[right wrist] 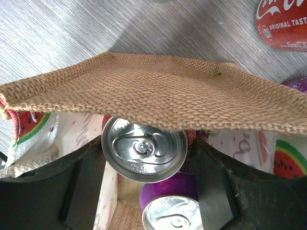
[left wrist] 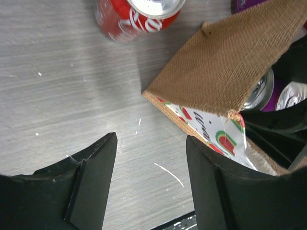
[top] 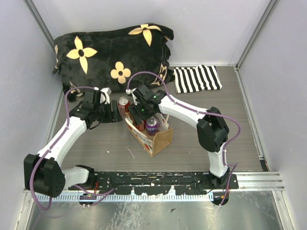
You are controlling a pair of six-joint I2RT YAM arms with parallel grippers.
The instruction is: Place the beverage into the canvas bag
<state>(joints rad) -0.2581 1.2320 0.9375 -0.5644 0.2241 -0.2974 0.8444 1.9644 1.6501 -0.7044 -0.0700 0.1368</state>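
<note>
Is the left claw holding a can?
No, the left gripper is open, with only bare table between its fingers.

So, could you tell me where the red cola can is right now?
Top view: the red cola can stands upright on the table just behind the canvas bag, close beside the open left gripper.

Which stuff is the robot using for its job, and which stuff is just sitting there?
For the job:
- canvas bag
- silver-topped can, held by the right gripper inside the bag
- purple can, in the bag
- red can, on the table beside the bag
- left gripper, open and empty

Just lying about:
- black flowered cushion
- striped cloth
</note>
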